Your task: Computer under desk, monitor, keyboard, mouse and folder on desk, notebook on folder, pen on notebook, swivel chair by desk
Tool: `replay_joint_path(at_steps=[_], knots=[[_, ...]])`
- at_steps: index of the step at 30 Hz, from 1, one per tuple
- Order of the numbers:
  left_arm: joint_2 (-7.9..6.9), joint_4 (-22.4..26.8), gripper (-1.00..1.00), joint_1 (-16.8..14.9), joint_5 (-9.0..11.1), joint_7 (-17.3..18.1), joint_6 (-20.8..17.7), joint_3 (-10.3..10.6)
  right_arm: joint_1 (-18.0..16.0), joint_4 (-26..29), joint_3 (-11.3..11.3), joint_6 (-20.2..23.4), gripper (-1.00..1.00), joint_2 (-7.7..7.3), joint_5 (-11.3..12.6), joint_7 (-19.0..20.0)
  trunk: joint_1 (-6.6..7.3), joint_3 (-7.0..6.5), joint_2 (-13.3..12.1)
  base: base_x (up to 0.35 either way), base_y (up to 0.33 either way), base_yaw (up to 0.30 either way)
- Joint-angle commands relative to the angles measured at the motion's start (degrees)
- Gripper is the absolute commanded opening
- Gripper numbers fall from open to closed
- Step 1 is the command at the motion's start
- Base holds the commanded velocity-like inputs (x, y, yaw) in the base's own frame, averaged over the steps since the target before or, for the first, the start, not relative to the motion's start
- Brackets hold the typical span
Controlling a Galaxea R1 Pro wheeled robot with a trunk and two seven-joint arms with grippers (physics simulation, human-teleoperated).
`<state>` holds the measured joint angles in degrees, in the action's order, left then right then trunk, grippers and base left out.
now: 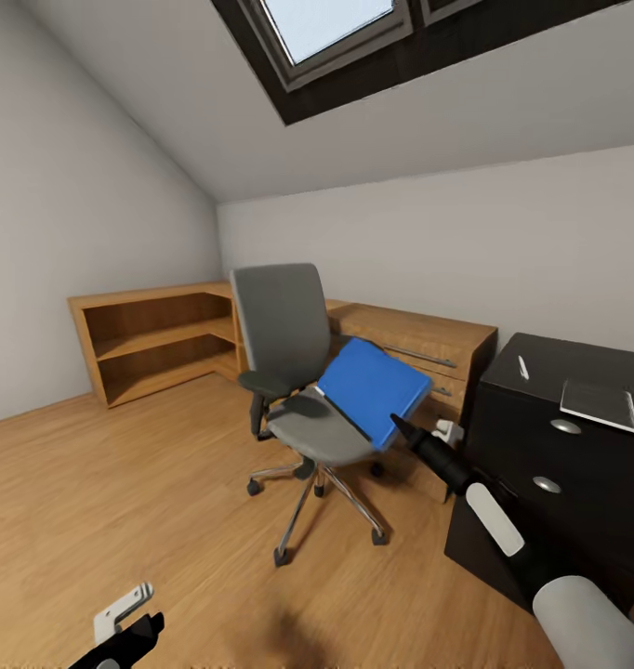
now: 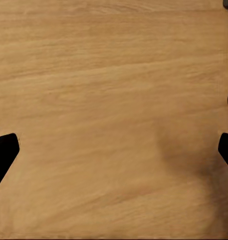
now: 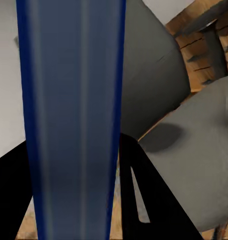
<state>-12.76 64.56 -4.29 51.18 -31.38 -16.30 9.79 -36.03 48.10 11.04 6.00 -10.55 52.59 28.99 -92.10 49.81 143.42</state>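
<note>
The grey swivel chair [image 1: 284, 367] stands mid-floor, left of the black desk [image 1: 540, 520]. Tilted over the seat's right side is the bright blue folder [image 1: 373, 388], with my right gripper [image 1: 398, 426] shut on its near edge. In the right wrist view the folder's edge [image 3: 71, 100] runs between the black fingers [image 3: 136, 190], and the chair's seat and back lie behind it. On the desk top lie the grey notebook [image 1: 599, 405] and the white pen [image 1: 522, 367]. My left gripper [image 1: 124, 624] hangs low and open over the wooden floor [image 2: 114, 100].
Behind the chair, a light wooden drawer cabinet [image 1: 419, 348] stands against the wall. A low open wooden shelf [image 1: 159, 339] is at the left. The desk front has round silver knobs [image 1: 547, 484]. Wooden floor [image 1: 122, 492] stretches left of and before the chair.
</note>
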Motion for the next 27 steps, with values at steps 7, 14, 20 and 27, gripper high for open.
replay_joint_path(at_steps=[7,14,20,27], knots=[[0.0,-0.04,1.0,-0.04,0.22,-0.5,0.17,1.36,4.19,14.13,0.12,-3.01,-1.0,-0.13,-12.31,-15.22,0.22,-1.49,-0.07,-0.072,0.0,0.0],[0.03,-1.6,1.0,-0.03,-4.51,-0.58,0.21,3.12,12.02,33.94,1.32,7.02,-1.0,-0.01,-24.39,-33.31,0.4,-3.04,-0.16,-0.003,0.0,0.0],[2.42,-4.38,1.0,-0.04,-5.62,-0.45,0.28,3.17,13.49,37.26,2.64,10.85,-1.0,0.13,-25.42,-34.49,1.52,-4.16,-2.18,0.0,0.0,0.0],[3.24,-6.48,1.0,-0.04,-5.72,-0.43,5.54,3.14,15.09,40.52,3.69,11.16,-1.0,0.18,-25.27,-34.44,3.06,-5.42,-4.99,0.0,0.0,0.0]])
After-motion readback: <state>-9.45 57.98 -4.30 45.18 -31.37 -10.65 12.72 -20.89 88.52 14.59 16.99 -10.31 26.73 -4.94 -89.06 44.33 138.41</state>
